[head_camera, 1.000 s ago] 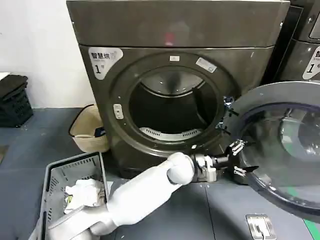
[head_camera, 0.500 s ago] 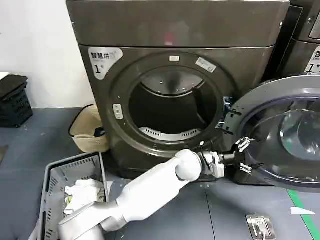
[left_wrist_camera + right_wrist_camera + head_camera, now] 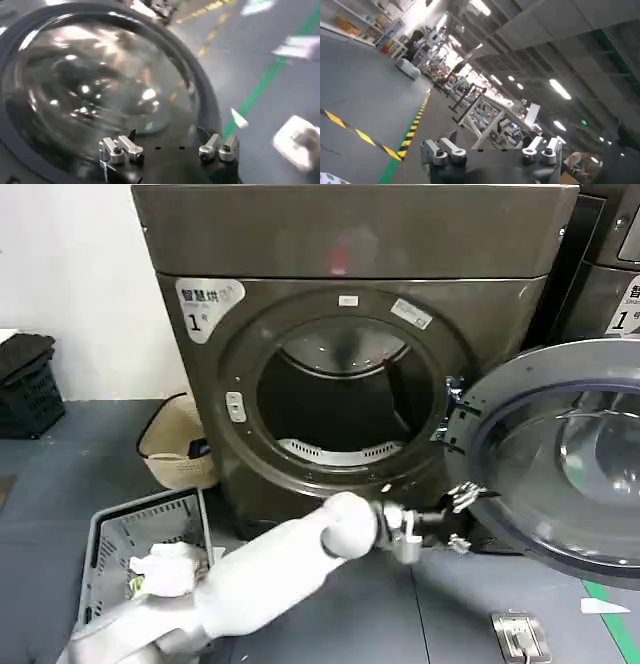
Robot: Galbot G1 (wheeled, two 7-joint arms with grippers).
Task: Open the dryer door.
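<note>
Swinging wide on its hinge, the dryer door [image 3: 565, 469] fills the right side of the head view: a big round door, dark rim around a domed, glossy tinted glass, hinged at the right edge of the round opening of the dark grey-brown dryer [image 3: 350, 244], whose drum [image 3: 345, 399] lies open at centre frame. The left gripper [image 3: 461, 518] reaches from lower left on a white arm to the door's lower left rim, its fingers spread open and gripping nothing; whether they touch the rim I cannot tell. The left wrist view shows what the head view cannot: the glass dome close up, with the two fingers parted just short of the dark rim. The right gripper [image 3: 490, 150], fingers also parted and empty, points toward a ceiling with strip lights. On the grey floor at lower left sits a grey crate [image 3: 115, 549] of white laundry, with a tan basket [image 3: 180, 444] beside the machine
</note>
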